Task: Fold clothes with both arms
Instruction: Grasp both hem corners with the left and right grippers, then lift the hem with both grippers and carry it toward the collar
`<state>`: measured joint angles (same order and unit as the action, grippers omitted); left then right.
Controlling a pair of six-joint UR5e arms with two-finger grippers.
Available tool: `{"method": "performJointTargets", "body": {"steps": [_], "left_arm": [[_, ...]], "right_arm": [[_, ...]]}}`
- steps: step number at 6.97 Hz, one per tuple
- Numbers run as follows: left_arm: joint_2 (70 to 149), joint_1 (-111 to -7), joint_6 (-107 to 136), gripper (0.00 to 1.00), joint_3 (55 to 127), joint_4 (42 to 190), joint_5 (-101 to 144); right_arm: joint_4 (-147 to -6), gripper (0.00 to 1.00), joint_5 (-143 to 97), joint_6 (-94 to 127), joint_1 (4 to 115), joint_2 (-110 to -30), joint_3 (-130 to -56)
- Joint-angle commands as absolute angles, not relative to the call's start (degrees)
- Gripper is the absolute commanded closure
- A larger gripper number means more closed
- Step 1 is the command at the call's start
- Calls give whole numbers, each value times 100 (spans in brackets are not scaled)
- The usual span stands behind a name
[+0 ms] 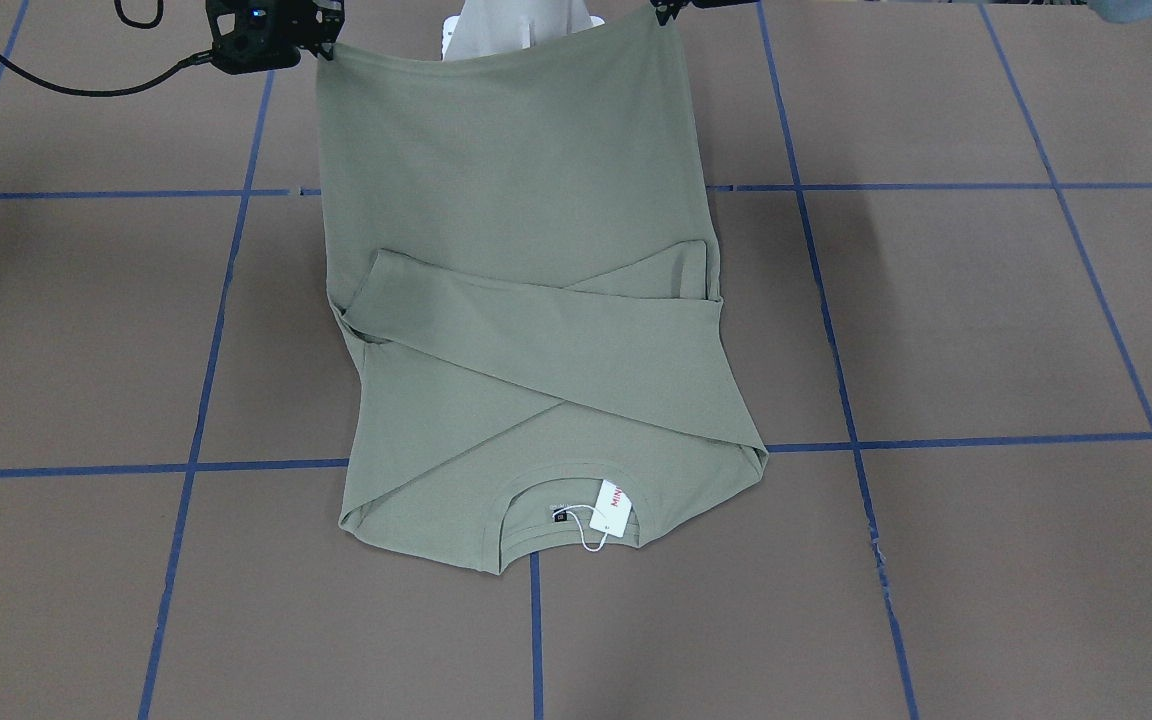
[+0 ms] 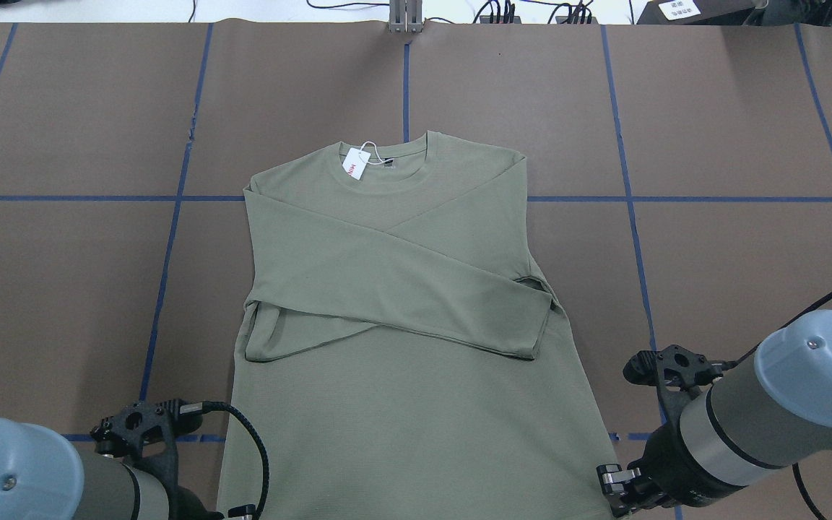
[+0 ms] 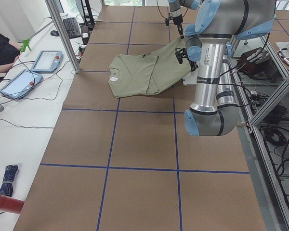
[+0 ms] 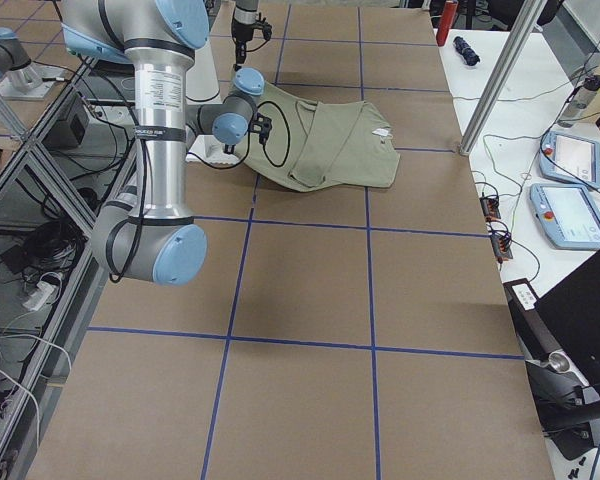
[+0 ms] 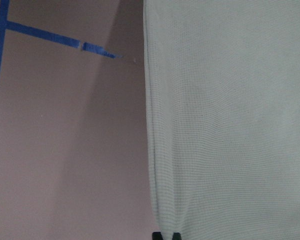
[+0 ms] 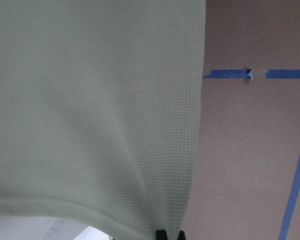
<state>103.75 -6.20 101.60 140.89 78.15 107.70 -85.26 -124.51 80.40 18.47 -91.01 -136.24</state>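
Cropped left hand (image 5: 166, 235) and right hand (image 6: 169, 234) pinch shirt's (image 2: 401, 303) hem corners.

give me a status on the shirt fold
Left gripper and right gripper each shut on a hem corner. Shirt hem lifted, collar end flat, sleeves crossed over the chest. Only the hang tag lies on the collar.

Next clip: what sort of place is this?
Most likely a robotics lab workcell: a table gridded with blue tape, teach pendants on a side bench, and aluminium framing posts.
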Motion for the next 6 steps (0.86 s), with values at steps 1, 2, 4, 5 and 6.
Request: {"method": "performJointTargets", "body": {"steps": [1, 2, 4, 5, 6], "left_arm": [[10406, -1086, 9881, 100, 13984, 7778, 10767], [10415, -1525, 9487, 100, 13905, 7778, 10775], [10494, -2308, 8942, 100, 13686, 7770, 10845], [10694, -2720, 8860, 100, 13432, 7787, 10846], [11018, -3029, 8772, 100, 12934, 7796, 10828]], "right_arm": [[-8508, 100, -12445, 7963, 2449, -8817, -13492], [-8499, 100, -12419, 7963, 2765, -8494, -13300], [-8490, 100, -12349, 7954, 3293, -8088, -12931], [-8482, 100, -12331, 7945, 3574, -7703, -12520], [-8464, 100, -12296, 7806, 3873, -7395, -12176]]}}
